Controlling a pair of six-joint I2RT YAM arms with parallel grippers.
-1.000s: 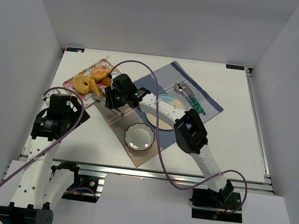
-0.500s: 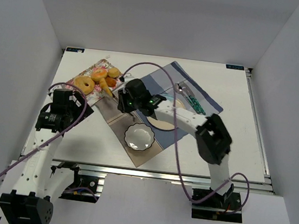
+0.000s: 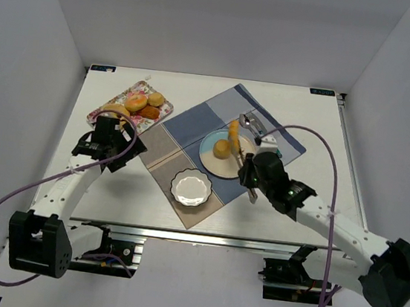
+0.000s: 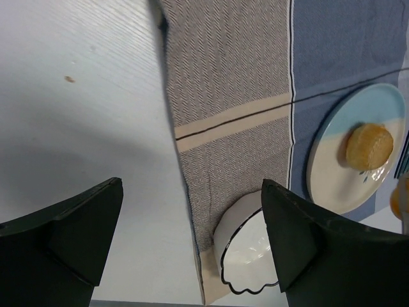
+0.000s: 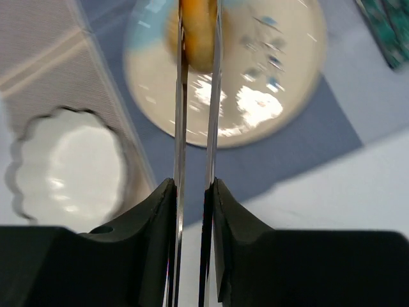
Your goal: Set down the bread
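My right gripper (image 3: pixel 250 177) is shut on a pair of metal tongs (image 5: pixel 195 128). The tong tips pinch an elongated golden roll (image 3: pixel 233 134) over the far part of the blue plate (image 3: pixel 211 163); the roll also shows in the right wrist view (image 5: pixel 198 32). A round bun (image 3: pixel 222 150) lies on the plate, and it also shows in the left wrist view (image 4: pixel 369 146). More bread (image 3: pixel 138 102) lies on the floral tray (image 3: pixel 99 116) at the far left. My left gripper (image 3: pixel 117 140) is open and empty, low over the bare table next to the tray.
A white scalloped bowl (image 3: pixel 190 188) stands on the patchwork cloth (image 3: pixel 186 125) in front of the plate. A spoon and a green-handled utensil (image 3: pixel 261 133) lie right of the plate. Purple cables loop over both arms.
My right arm has swung from the floral tray to the plate, carrying the roll in the tongs. My left gripper has moved farther onto the table, toward the tray.
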